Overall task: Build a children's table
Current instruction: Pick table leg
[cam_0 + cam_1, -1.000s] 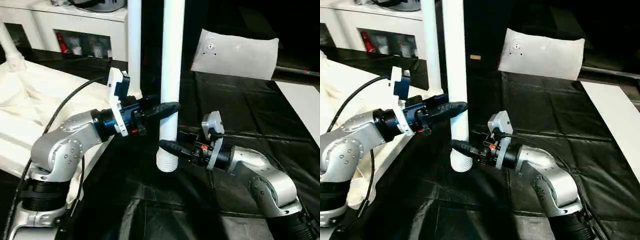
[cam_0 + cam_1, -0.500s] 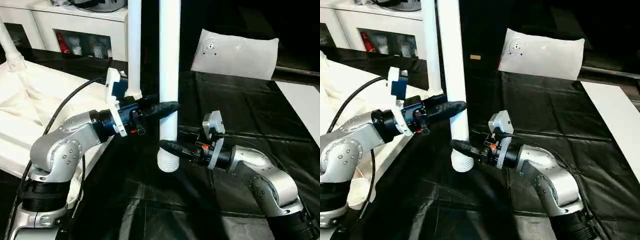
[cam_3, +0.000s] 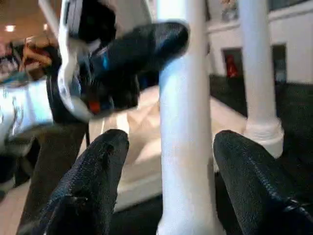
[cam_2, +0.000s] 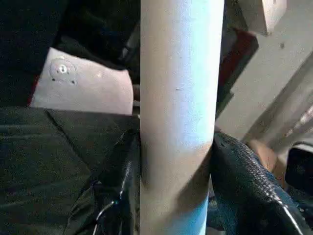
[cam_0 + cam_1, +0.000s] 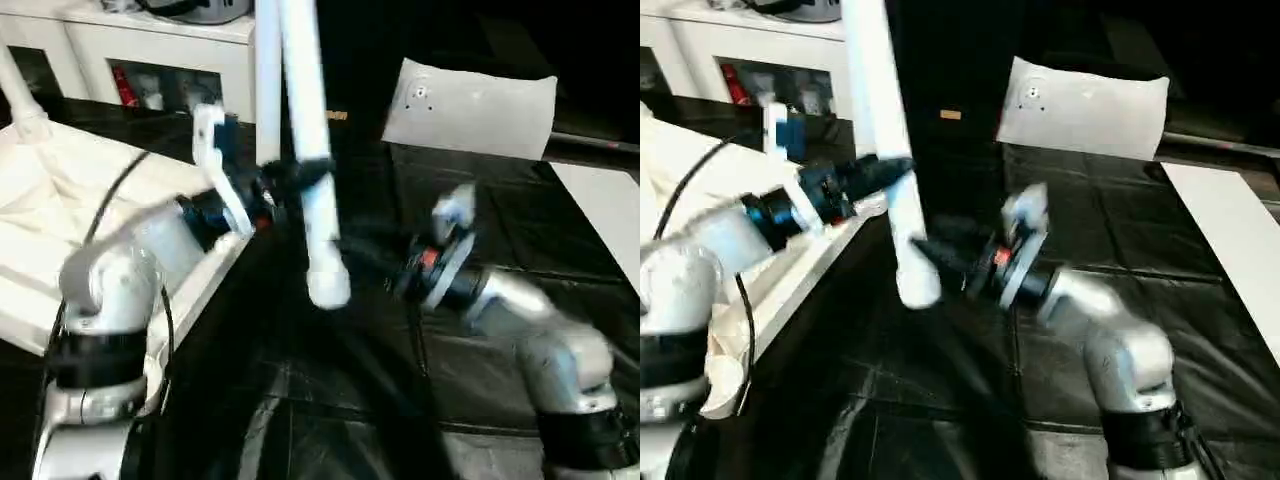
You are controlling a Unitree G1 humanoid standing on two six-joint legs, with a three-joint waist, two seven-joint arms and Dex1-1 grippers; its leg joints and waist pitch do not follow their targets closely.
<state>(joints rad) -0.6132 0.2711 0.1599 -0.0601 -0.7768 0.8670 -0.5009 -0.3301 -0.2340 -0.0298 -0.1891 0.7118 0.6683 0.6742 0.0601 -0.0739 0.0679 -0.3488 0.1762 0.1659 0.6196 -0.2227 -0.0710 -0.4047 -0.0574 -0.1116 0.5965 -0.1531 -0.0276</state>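
The children's table top (image 5: 60,200) lies ribbed side up at the left, with one white leg (image 5: 268,100) standing in its back right corner socket and another leg (image 5: 20,100) at the far left. My left gripper (image 5: 300,178) is shut on a loose white leg (image 5: 312,200), which hangs tilted with its ribbed lower end (image 5: 328,285) above the black cloth. In the left wrist view both fingers (image 4: 122,176) press the leg's sides. My right gripper (image 5: 365,262) is open beside the leg's lower part. Its fingers (image 3: 93,181) stand apart from the leg (image 3: 183,147).
Black cloth (image 5: 480,220) covers the work surface. A white cushion-like pack (image 5: 470,105) lies at the back right, and a white board (image 5: 605,205) at the right edge. A white cabinet (image 5: 150,50) stands behind the table top.
My right gripper has opened and let go of the leg. My left gripper has swung the leg up and left, tilting it. Both arms are in motion.
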